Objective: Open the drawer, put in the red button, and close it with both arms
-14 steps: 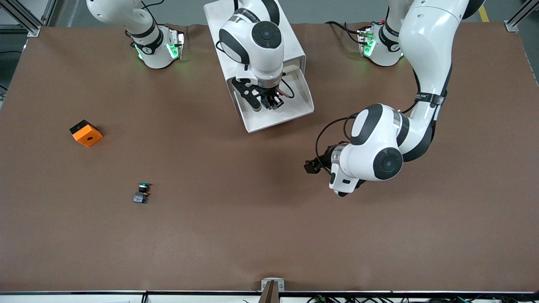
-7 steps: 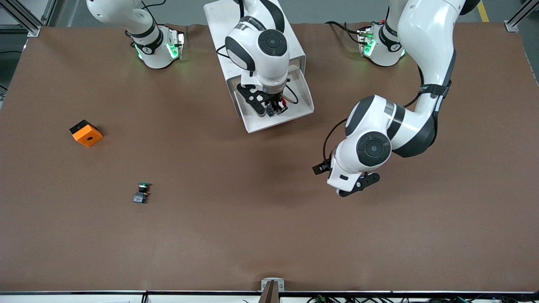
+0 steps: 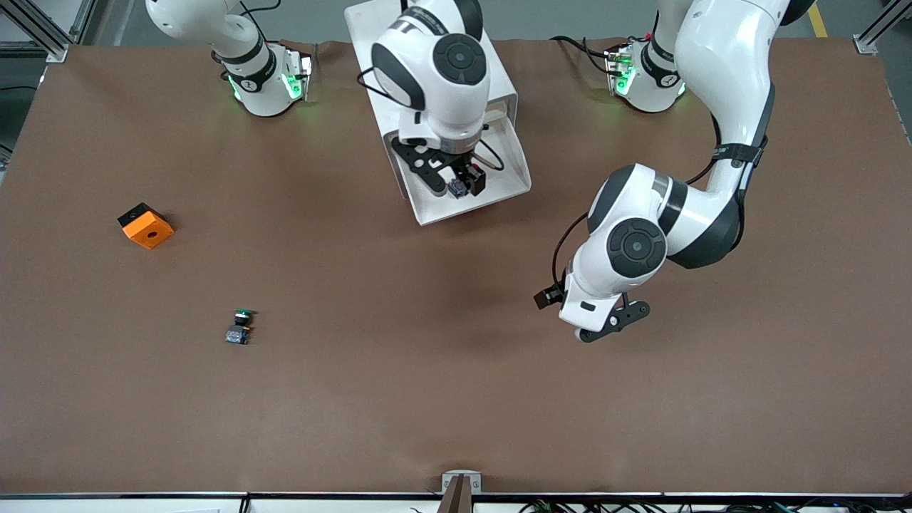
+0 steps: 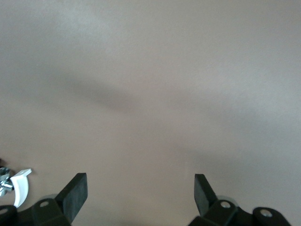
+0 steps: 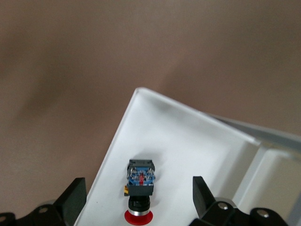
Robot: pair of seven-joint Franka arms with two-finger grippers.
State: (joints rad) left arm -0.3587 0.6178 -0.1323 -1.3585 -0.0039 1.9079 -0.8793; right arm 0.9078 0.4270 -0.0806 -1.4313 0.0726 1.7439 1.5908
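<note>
Release is noted: right gripper (image 5: 136,197) fingers, clamped earlier, are spread above the red button (image 5: 140,190), now lying in the open drawer (image 3: 499,187). Left gripper (image 4: 141,193) is held apart over bare table; closing is judged next.

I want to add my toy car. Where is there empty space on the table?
Lots of bare table lies nearer the front camera than the green button and the left gripper. Another patch sits between the orange block and the cabinet. It is crowded at the open drawer, where the right gripper hangs over the red button.
</note>
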